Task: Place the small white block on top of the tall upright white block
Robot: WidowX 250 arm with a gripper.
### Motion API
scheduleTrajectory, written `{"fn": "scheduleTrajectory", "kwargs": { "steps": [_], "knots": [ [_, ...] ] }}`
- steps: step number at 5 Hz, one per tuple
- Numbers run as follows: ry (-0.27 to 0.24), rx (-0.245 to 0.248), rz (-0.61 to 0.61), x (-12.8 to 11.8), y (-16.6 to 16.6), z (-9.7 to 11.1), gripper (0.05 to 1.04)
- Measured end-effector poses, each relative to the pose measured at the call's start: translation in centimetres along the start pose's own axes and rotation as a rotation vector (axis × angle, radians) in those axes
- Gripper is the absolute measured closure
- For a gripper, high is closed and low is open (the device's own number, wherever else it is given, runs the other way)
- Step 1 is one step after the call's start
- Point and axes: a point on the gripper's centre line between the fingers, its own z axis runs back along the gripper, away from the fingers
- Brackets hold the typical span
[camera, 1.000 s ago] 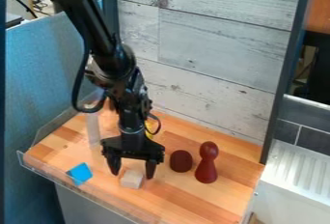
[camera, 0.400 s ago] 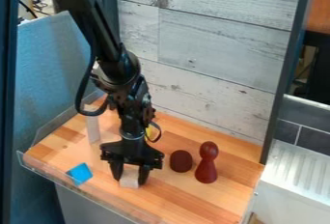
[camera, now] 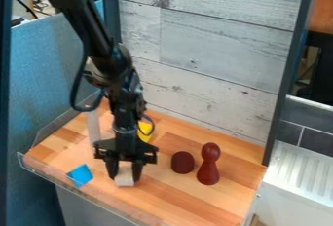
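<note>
Left of the frame's bottom centre, the black gripper [camera: 125, 173] has its 2 jaws clenched on a pale block [camera: 125, 179], seemingly by its sides. A blue block [camera: 81, 174] lies to the left; a dark rounded piece [camera: 183, 162] and a red pawn-shaped piece [camera: 209, 165] stand to the right, a yellow object [camera: 145, 129] above.
</note>
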Motion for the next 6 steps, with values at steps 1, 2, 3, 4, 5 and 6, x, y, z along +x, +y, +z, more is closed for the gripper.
{"fn": "scheduleTrajectory", "kwargs": {
  "steps": [1,2,3,4,5,6],
  "knots": [
    [-0.01,-0.031,0.095,2.3,1.4,3.9,0.535],
    [0.001,-0.07,0.221,4.3,3.3,6.7,0.536],
    [-0.012,-0.094,0.281,6.2,4.5,9.0,0.536],
    [-0.018,-0.073,0.313,8.3,5.4,10.0,0.536],
    [0.007,-0.049,0.354,9.5,6.1,9.2,0.536],
    [0.027,-0.021,0.378,10.4,6.9,7.6,0.536]
  ]
}}
